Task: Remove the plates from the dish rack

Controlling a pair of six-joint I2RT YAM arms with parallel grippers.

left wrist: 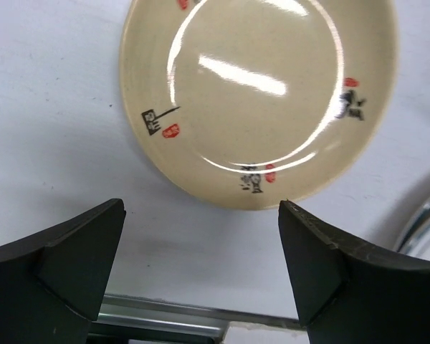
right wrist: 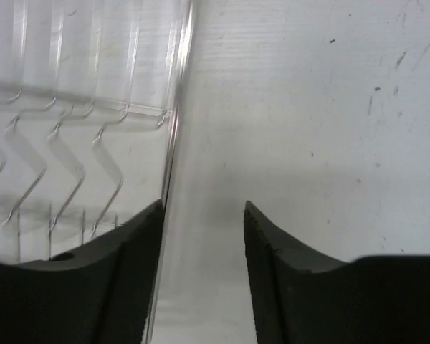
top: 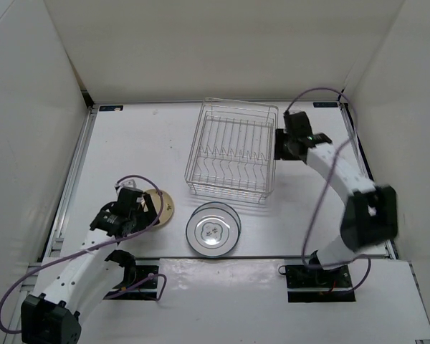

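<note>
The silver wire dish rack stands at the table's middle back, and no plate shows between its dividers. A white-grey plate with a dark rim ring lies flat in front of it, seemingly on top of another. The tan plate lies flat to their left. My left gripper hovers over the tan plate's near edge, open and empty. At the rack's right side my right gripper is closing, with the rack's rim wire running along its left finger.
White walls enclose the table on three sides. A metal rail runs along the table's near edge just behind my left gripper. The rim of a white-grey plate shows at the right of the left wrist view.
</note>
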